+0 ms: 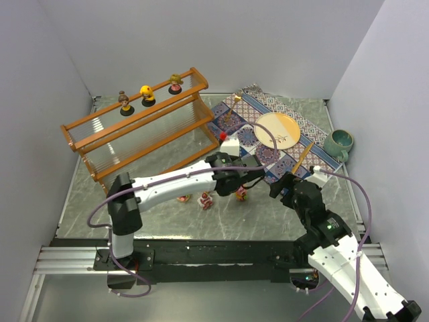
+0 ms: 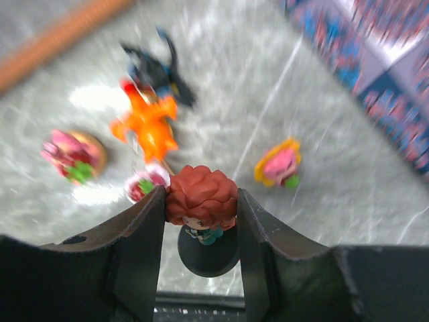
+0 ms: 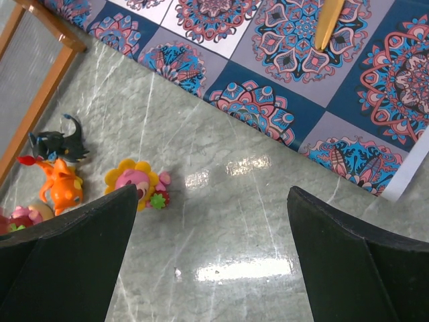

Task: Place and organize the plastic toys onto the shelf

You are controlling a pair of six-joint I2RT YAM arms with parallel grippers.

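Observation:
My left gripper (image 2: 201, 194) is shut on a red-haired doll (image 2: 201, 198) with a round black base, held above the table; from above the doll (image 1: 222, 136) is hidden by the gripper. Below it lie a black spiky toy (image 2: 157, 67), an orange toy (image 2: 147, 124), two pink-red flowery toys (image 2: 74, 153) and a yellow-petalled pink one (image 2: 278, 163). The shelf (image 1: 134, 131) stands at the back left with three dolls (image 1: 147, 95) on its top rail. My right gripper (image 3: 211, 194) hangs open over bare table, right of the yellow-petalled toy (image 3: 134, 182).
A patterned blue mat (image 1: 251, 137) lies at the back right, carrying a round plate (image 1: 277, 129) and a wooden stick (image 1: 301, 157). A teal mug (image 1: 339, 142) stands by the right wall. White walls close in three sides.

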